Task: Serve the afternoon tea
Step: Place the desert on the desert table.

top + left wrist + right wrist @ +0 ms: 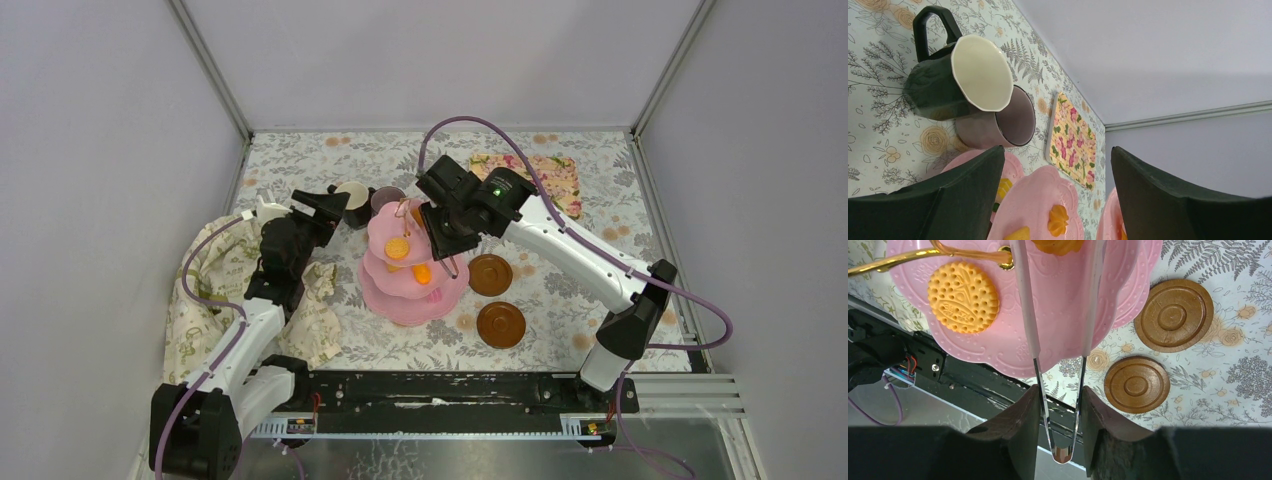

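Plainly, the right arm is the nearer one. On the surface [330, 160] the stand [385, 300] sits centrally, with the right gripper [440, 238] directly over its tiers. The left gripper [1057, 152], released and empty, faces the two mugs [938, 90] behind the stand. The saucers [1175, 315] lie to its right. The right gripper is clenched on tongs [1029, 315], whose long axis runs straight ahead to an orange sweet [1057, 245] between the arms. I cannot tell whether they pinch it.
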Robot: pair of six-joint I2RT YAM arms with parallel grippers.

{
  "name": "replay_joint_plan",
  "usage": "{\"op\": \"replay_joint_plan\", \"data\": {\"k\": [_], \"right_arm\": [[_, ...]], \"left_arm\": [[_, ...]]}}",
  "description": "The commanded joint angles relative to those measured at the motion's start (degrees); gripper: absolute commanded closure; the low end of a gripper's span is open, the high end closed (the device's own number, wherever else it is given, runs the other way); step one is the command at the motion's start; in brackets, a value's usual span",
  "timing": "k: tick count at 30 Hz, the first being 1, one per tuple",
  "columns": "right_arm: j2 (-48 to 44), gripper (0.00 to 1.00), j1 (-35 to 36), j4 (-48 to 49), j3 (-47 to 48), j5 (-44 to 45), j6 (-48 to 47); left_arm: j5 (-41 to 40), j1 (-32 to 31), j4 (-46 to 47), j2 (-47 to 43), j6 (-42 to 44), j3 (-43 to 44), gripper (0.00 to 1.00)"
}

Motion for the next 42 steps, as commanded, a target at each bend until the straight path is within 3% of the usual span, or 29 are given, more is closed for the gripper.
{"op": "replay_joint_plan", "data": {"k": [1, 42], "right_arm": [[-2.87, 0.61, 0.63, 2.26, 0.96, -0.92, 0.21], [-9.69, 0.61, 0.68, 8.15, -4.81, 0.50, 0.42]], "left_arm": [[0.75, 0.45, 3.60, 0.03, 0.37, 1.04, 0.15], [0.33, 0.44, 2.61, 0.08, 1.11, 1.62, 0.15]]}}
